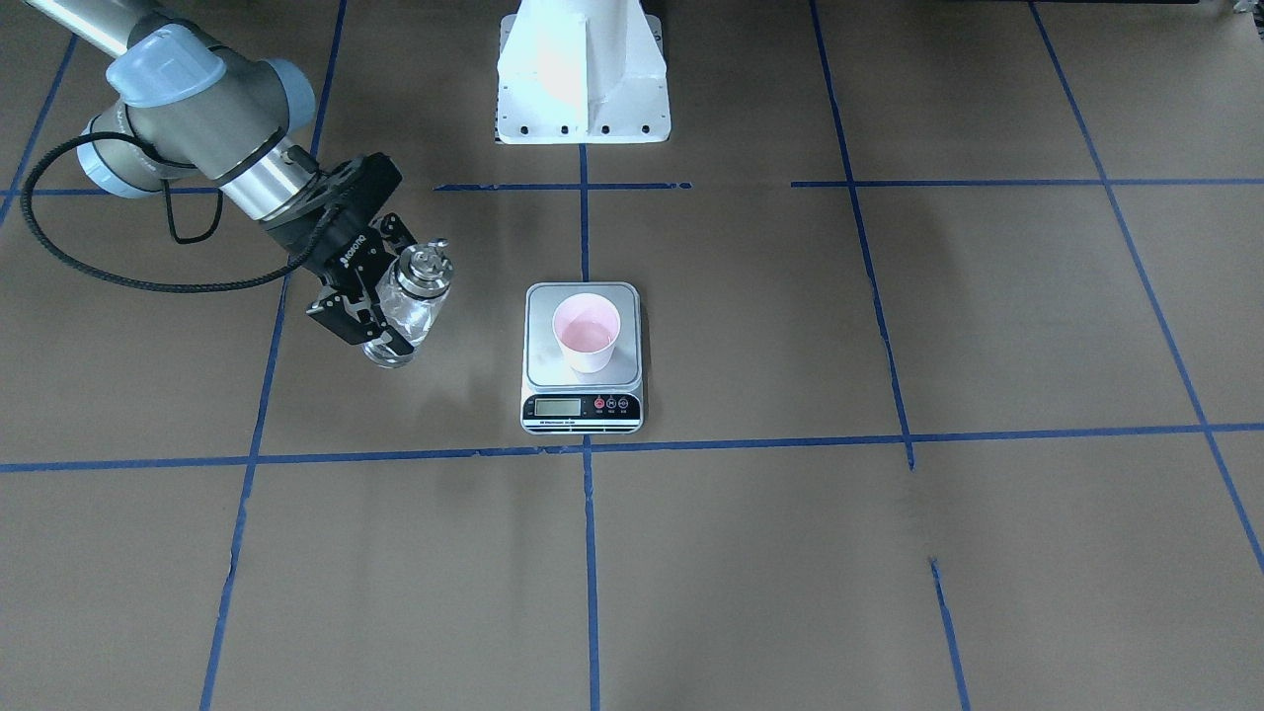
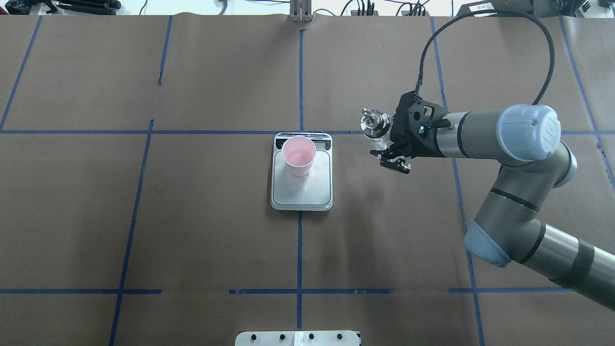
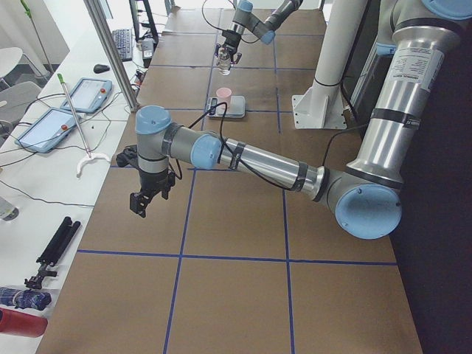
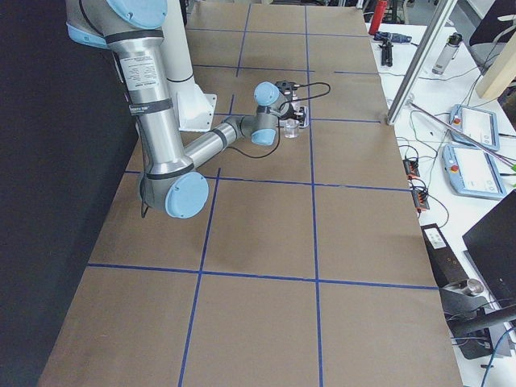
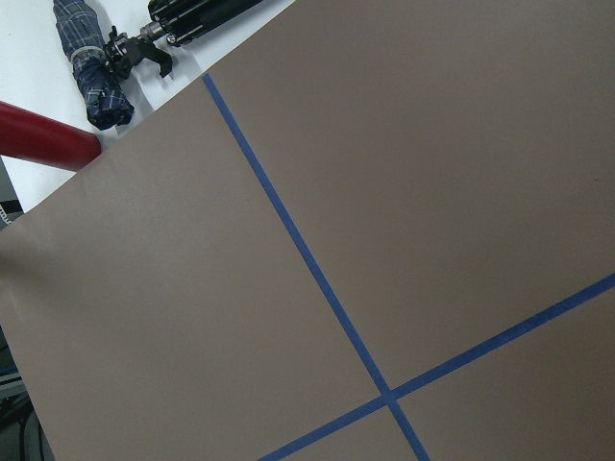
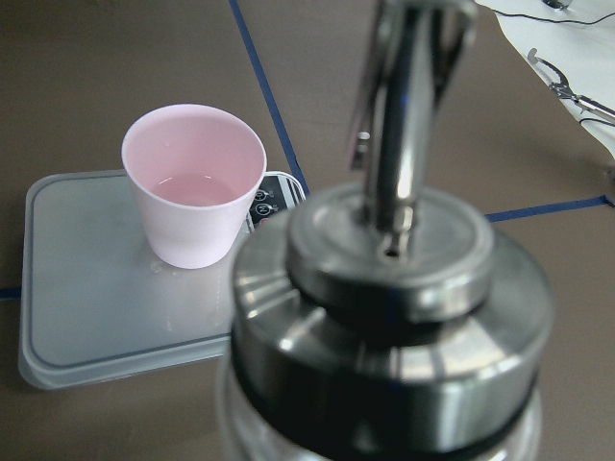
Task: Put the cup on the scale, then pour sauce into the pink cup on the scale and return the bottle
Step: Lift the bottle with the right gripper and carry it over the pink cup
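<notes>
The pale pink cup [image 1: 586,333] [image 2: 299,154] stands upright on the steel scale [image 1: 543,367] [image 2: 302,190], toward its display end. In the right wrist view the cup [image 6: 195,182] holds a little clear sauce [image 6: 197,184]. My right gripper [image 1: 390,301] [image 2: 387,146] is shut on the clear glass bottle [image 1: 415,296] [image 2: 376,125], which is near upright, off to the scale's side and apart from it. Its silver pourer cap [image 6: 384,279] fills the wrist view. My left gripper [image 3: 144,203] hangs far off over bare table; it is open.
The white robot pedestal [image 1: 583,79] stands behind the scale. Blue tape lines cross the brown table cover. Beside the table's left end lie a folded umbrella [image 5: 91,67], a red cylinder [image 5: 43,139] and teach pendants [image 3: 44,129].
</notes>
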Controlling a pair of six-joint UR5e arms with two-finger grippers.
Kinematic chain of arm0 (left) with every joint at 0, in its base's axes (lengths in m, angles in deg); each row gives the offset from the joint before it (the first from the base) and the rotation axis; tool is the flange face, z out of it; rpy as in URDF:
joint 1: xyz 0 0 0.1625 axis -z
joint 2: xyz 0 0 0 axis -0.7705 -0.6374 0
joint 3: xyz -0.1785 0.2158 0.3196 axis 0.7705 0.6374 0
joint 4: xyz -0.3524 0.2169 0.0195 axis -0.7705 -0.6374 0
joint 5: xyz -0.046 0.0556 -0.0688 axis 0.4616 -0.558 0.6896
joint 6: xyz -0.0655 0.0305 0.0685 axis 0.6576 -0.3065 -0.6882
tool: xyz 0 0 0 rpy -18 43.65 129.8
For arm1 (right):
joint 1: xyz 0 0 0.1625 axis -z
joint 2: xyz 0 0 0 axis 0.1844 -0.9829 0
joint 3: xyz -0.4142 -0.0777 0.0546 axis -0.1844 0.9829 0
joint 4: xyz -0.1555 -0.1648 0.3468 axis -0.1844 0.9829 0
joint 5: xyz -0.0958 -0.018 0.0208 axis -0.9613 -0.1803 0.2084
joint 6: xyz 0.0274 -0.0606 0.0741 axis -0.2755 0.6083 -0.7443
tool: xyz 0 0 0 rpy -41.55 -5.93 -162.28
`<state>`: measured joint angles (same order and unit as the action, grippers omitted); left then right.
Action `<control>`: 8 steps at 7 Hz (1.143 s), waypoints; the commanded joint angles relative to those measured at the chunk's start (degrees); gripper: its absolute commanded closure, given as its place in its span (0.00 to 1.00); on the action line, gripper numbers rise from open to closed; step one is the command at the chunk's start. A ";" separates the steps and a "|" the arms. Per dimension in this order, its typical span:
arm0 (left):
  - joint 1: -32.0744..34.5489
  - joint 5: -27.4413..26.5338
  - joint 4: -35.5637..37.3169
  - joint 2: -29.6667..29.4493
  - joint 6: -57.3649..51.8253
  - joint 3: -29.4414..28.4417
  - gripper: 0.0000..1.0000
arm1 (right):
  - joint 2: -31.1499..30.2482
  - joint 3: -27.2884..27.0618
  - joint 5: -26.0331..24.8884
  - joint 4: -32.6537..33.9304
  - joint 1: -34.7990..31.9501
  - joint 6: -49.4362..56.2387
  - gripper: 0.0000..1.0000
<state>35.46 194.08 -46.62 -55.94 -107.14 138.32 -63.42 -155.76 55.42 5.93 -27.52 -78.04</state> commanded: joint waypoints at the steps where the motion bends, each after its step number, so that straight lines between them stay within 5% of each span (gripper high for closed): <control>1: 0.00 0.65 0.00 0.21 0.07 -0.28 0.00 | 6.26 -1.22 -0.03 15.48 0.52 5.57 1.00; 6: 0.00 1.88 0.00 0.82 0.07 -0.63 0.00 | 13.40 -1.22 -0.91 38.26 1.14 13.93 1.00; 8: 0.00 1.88 0.00 0.91 0.07 -0.55 0.00 | 14.73 -1.92 -5.36 45.05 1.84 16.56 1.00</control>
<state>35.47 195.94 -46.62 -55.12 -107.11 137.74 -49.44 -157.22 53.07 46.66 -26.20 -63.30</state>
